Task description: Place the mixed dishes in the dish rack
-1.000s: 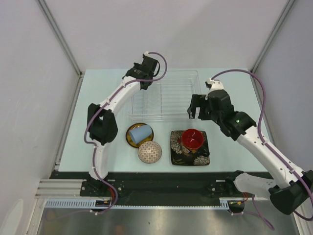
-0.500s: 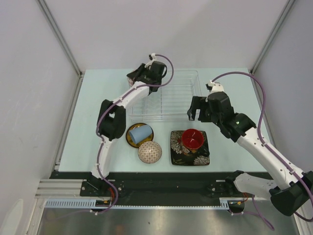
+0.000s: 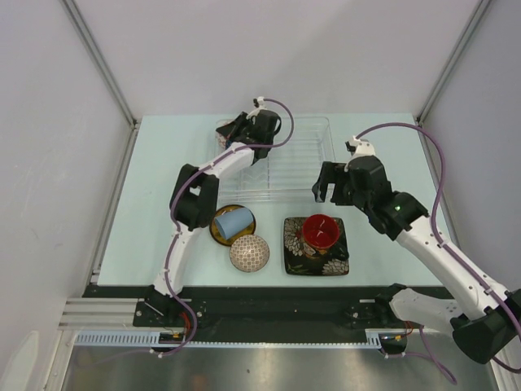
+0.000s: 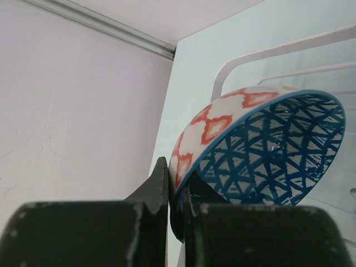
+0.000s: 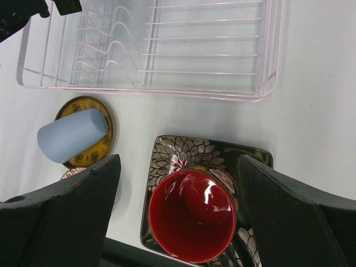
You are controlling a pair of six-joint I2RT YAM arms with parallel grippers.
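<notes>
Risk: thin rim pinch on blue patterned bowl, slip or wire snag over dish rack far-left corner | left jaws: clamped on bowl rim | right jaws: wide, empty, above red-inside dark mug

From the right wrist, the right gripper covers all but a sliver of the beige patterned bowl at eight o'clock, and the red-inside dark mug hides much of the black floral square plate. From the left wrist, the left gripper masks the blue patterned bowl at three o'clock.
</notes>
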